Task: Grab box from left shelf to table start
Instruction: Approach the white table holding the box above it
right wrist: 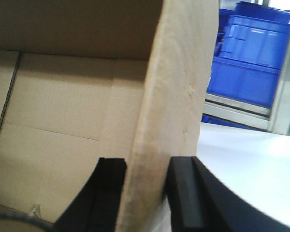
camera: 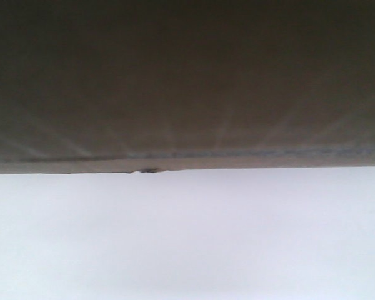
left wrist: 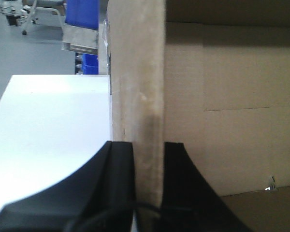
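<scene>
The box (camera: 187, 81) is a brown cardboard carton that fills the top half of the front view, its bottom edge on the white table (camera: 187, 237). In the left wrist view my left gripper (left wrist: 149, 151) is shut on the box's upright left wall (left wrist: 137, 72), one black finger outside and one inside the open carton. In the right wrist view my right gripper (right wrist: 146, 166) is shut on the box's right wall (right wrist: 176, 82) in the same way. The box's inside is empty as far as it shows. The left shelf is only partly in view as a metal rack (right wrist: 241, 111).
Blue plastic bins (right wrist: 253, 58) stand on the metal rack behind the table at the right. Another blue bin (left wrist: 82, 19) on a metal frame stands beyond the table's far left end. The white table top (left wrist: 48, 125) stretches left of the box, and grey floor lies beyond.
</scene>
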{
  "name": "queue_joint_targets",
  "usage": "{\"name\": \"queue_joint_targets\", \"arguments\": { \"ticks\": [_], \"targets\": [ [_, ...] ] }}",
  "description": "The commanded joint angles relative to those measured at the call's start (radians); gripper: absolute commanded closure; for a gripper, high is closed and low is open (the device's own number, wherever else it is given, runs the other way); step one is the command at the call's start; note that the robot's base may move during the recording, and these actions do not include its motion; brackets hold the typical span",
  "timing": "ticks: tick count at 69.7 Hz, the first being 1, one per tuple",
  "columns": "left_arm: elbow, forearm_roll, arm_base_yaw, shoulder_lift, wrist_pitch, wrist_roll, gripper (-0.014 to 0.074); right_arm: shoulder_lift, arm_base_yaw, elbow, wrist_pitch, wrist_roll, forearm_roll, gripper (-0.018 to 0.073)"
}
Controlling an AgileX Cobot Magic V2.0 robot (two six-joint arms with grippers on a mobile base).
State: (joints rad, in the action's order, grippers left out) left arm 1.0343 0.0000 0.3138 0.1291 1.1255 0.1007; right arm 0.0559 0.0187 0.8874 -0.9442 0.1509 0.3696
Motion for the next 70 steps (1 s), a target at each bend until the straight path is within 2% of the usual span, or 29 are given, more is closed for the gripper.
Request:
{"name": "queue_joint_targets", "arguments": {
  "ticks": [1,22,70],
  "targets": [
    [0.036,0.023,0.014,0.009,-0.135,0.014,0.0695,0.024,-0.002,0.024,0.109,0.009,-0.088,0.0499],
    [0.034,0.023,0.057,0.009,-0.135,0.014,0.0695,0.024,-0.002,0.024,0.108,0.009,-0.088,0.0499],
    [0.034,0.021,0.057,0.009,-0.135,0.014,0.0695,0.024,-0.002,0.024,0.108,0.009,-0.088,0.0499]
  ]
}}
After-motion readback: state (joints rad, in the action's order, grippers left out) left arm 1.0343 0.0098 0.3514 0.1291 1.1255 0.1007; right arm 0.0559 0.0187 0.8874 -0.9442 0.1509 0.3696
